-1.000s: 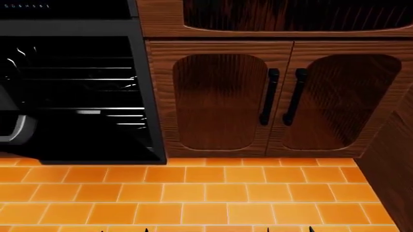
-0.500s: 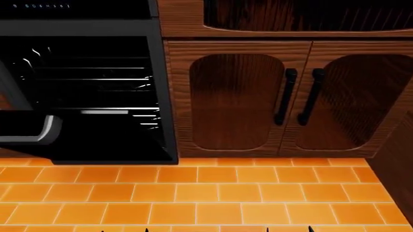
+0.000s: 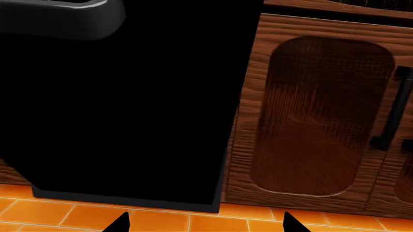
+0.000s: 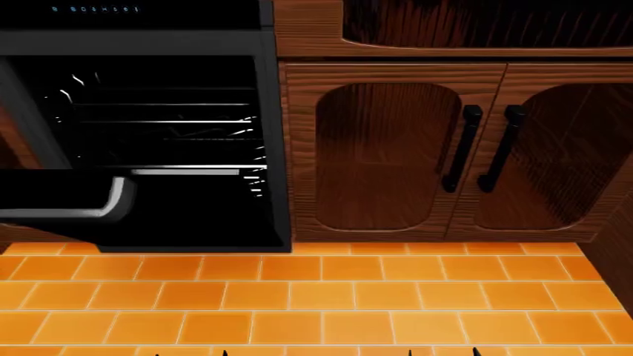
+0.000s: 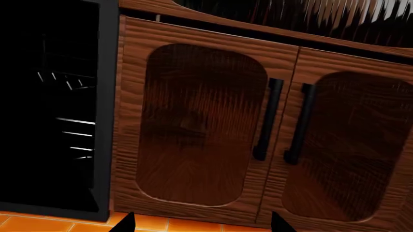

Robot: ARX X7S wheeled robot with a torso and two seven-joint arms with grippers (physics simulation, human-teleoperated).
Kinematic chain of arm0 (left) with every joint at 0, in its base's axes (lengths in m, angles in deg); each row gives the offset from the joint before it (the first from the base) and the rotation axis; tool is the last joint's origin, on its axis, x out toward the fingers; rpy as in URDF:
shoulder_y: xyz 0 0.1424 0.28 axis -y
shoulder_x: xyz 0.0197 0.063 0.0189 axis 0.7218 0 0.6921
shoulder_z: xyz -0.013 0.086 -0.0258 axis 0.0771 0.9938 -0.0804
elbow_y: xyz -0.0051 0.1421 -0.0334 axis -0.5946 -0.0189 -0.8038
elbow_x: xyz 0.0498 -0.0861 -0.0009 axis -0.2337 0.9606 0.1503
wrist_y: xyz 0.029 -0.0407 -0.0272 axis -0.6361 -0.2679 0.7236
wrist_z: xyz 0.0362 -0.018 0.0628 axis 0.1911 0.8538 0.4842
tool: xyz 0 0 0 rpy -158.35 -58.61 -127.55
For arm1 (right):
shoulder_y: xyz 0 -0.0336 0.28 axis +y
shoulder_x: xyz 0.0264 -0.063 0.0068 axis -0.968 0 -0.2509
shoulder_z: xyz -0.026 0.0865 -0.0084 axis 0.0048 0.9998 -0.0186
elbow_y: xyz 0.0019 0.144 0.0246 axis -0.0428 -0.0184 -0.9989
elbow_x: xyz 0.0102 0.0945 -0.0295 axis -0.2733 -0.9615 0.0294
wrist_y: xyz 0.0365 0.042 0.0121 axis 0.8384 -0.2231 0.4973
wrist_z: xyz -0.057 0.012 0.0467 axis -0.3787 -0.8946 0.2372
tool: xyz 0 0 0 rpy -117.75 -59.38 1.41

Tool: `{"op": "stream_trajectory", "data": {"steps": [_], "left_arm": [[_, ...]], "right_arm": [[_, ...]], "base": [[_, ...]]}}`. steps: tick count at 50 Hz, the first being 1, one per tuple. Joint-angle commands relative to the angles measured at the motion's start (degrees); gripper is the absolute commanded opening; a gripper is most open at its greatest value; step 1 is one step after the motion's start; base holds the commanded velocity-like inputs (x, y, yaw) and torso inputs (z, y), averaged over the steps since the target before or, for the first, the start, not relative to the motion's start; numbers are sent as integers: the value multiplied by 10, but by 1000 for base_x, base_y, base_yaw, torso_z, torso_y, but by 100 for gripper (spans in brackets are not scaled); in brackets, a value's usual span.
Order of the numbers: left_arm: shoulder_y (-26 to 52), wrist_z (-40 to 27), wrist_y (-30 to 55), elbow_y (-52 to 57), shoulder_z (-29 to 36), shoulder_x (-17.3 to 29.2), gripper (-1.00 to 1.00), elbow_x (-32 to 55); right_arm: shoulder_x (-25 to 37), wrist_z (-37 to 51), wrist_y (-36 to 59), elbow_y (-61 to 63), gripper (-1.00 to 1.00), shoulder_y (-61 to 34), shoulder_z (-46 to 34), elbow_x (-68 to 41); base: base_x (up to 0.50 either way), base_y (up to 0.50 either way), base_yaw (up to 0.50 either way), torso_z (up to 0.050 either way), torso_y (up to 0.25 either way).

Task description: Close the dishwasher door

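The dishwasher door (image 4: 188, 219) is open, a glossy black panel folded down and out from the appliance in the head view. Its grey bar handle (image 4: 104, 202) sits at the door's near left. In the left wrist view the door (image 3: 129, 111) fills the left and middle of the picture, with the handle (image 3: 65, 19) at the upper left; the jaws are wide open and empty, apart from the door. My right gripper (image 5: 201, 223) is open and empty, facing the wooden cabinet. Only the fingertips of the left gripper (image 4: 191, 354) and the right gripper (image 4: 443, 353) show in the head view.
Wire racks (image 4: 168, 126) show inside the open dishwasher, under its blue display (image 4: 94, 9). Brown arched cabinet doors (image 4: 386, 156) with black bar handles (image 4: 463, 148) stand right of it; they also show in the right wrist view (image 5: 200, 125). Orange tiled floor (image 4: 316, 297) lies in front.
The head view has shifted left: the dishwasher and cabinets slide right in the picture, and more of the door's grey handle has come into view. The door has not visibly moved.
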Motion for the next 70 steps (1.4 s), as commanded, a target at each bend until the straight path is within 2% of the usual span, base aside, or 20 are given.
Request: {"op": "stream_trajectory", "data": {"steps": [1, 70], "left_arm": [[1, -2, -1, -1, 2, 1, 100, 1], [5, -12, -6, -6, 14, 9, 100, 5]], "right_arm": [[1, 2, 0, -1, 100, -1, -2, 0], [10, 12, -1, -6, 100, -8, -15, -5]], "base": [[0, 188, 0, 0, 0], [0, 188, 0, 0, 0]]}}
